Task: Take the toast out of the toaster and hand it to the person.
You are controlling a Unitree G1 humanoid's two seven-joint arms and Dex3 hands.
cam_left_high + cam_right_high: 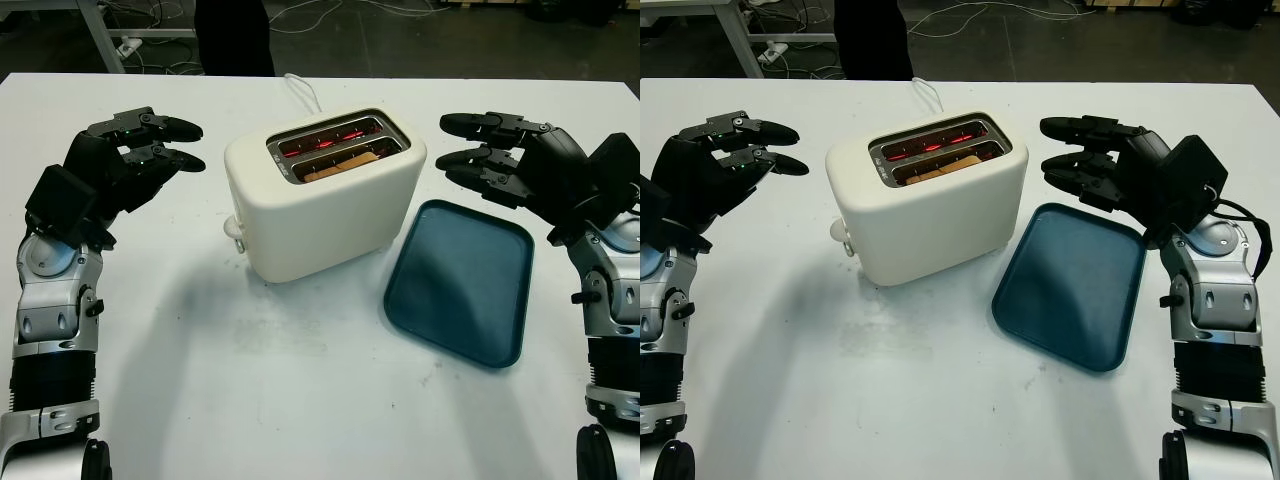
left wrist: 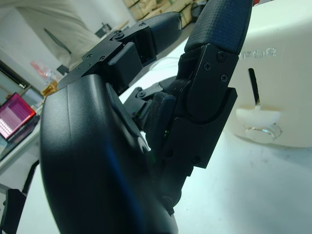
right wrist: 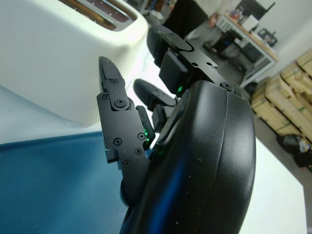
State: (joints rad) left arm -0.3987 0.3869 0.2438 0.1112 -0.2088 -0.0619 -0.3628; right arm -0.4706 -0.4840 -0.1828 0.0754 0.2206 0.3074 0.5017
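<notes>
The left hand [image 1: 150, 150] hangs open above the table [image 1: 250, 400] near its left edge, holding nothing, with bare surface between it and the toaster [image 1: 320, 195]. The toaster stands mid-table toward the far edge, its lever end facing that hand. The toast [image 1: 345, 163] sits low in the nearer slot — nothing has been lifted, so this looks like a wait while the toaster is on. Next, I judge, the hands must stay where they are and wait for the toast to pop up, clear of the glowing elements. The teal tray [image 1: 465, 285] lies just right of the toaster; the right hand [image 1: 490, 160] hovers open over its far corner. A person's dark legs [image 1: 235, 35] stand beyond the far edge.
</notes>
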